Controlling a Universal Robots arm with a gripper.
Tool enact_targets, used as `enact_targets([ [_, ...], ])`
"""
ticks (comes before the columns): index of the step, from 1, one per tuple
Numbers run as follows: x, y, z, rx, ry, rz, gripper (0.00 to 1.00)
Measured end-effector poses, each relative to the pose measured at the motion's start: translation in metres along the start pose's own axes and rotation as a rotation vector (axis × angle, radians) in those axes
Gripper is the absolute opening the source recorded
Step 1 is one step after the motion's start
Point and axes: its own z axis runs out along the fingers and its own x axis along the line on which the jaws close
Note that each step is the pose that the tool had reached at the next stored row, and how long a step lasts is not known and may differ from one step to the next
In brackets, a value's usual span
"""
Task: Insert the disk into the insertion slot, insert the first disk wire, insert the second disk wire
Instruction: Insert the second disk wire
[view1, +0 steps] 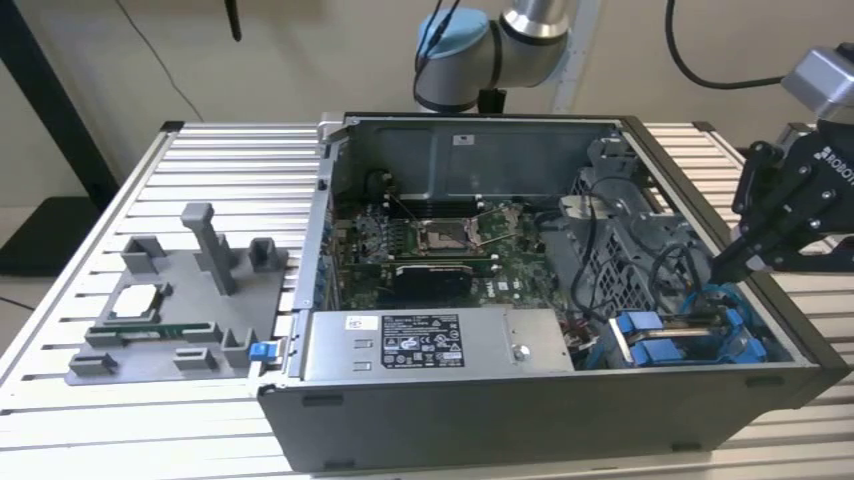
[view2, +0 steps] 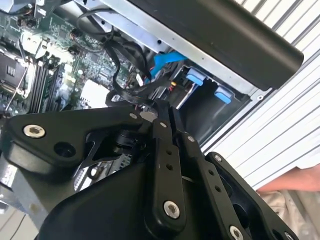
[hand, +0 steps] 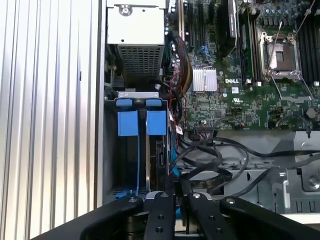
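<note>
The computer case (view1: 534, 420) lies open on the slatted table. In its drive bay, on the exterior view's right, the disk sits in the insertion slot. Its blue carrier (view1: 657, 350) (hand: 156, 122) (view2: 195, 77) stands beside a second blue carrier (hand: 127, 123). My gripper (view1: 731, 268) (hand: 178, 184) (view2: 166, 111) hangs just over this bay. Its fingers are pressed together on a black disk wire (hand: 200, 150) at the bundle beside the disk's rear edge (hand: 160, 160). The wire's plug end is hidden by the fingers.
A grey labelled power-supply box (view1: 420, 340) lies along the case's near side, with the motherboard (view1: 427, 240) behind it. A grey fixture tray (view1: 174, 310) sits on the table at the exterior view's left. A person's hand (view2: 295, 182) shows outside the case.
</note>
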Motion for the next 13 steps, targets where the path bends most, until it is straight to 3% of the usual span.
enact_targets([
  [13,-0.0003,0.0259,-0.0014,0.0001,-0.0009,0.004,0.00],
])
